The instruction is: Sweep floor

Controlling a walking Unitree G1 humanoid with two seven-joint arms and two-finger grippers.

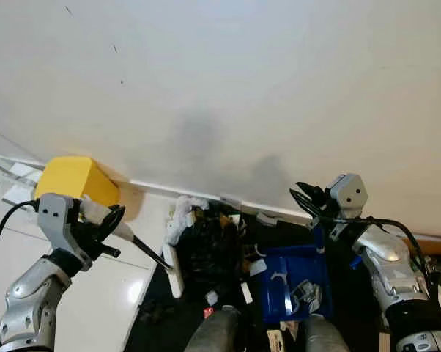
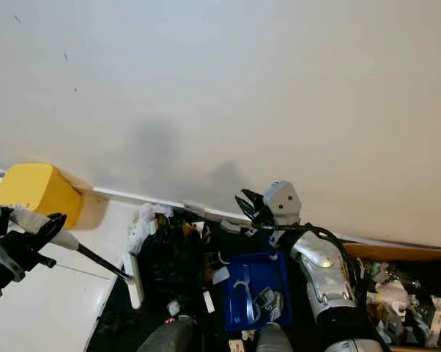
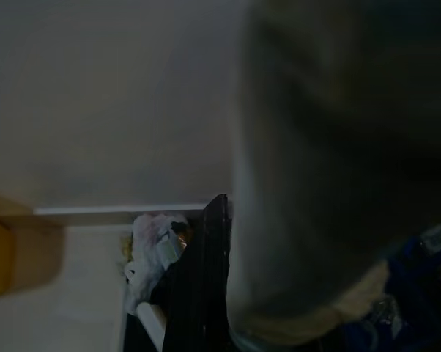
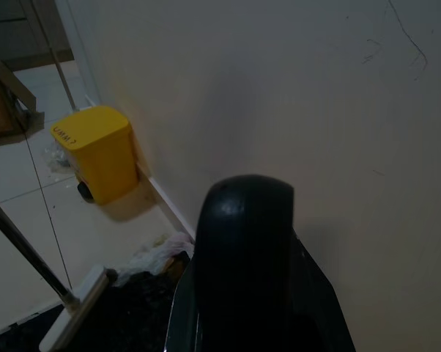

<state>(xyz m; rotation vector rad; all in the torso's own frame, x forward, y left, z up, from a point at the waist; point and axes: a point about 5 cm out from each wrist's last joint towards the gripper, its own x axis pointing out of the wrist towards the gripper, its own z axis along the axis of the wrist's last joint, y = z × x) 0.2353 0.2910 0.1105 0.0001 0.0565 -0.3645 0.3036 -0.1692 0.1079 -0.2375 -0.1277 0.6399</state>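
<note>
— Where's the broom?

— Its handle (image 1: pixel 136 243) runs from the left gripper (image 1: pixel 105 229) down and to the right, ending at a white head (image 1: pixel 176 270) on the floor at the edge of a black mat (image 1: pixel 206 257). The left gripper has its black fingers closed around the white grip at the top of that handle.

— And the head, what's near it?

— A crumpled white bag (image 1: pixel 182 216) lies just beyond it, against the baseboard (image 1: pixel 162 189) of the white wall (image 1: pixel 228 88). A blue tray (image 1: pixel 290 282) with small white bits in it sits on the mat to the right.

— The right gripper?

— The right gripper (image 1: pixel 306 196) is raised near the wall, above the blue tray, well apart from the broom. I can't tell whether its fingers are open or closed.

— Anything else on the floor?

— A yellow bin (image 1: pixel 75 180) stands against the wall on the pale tiles (image 1: pixel 96 293), just behind the left gripper. The right wrist view shows the same bin (image 4: pixel 99 150) by the baseboard.
</note>
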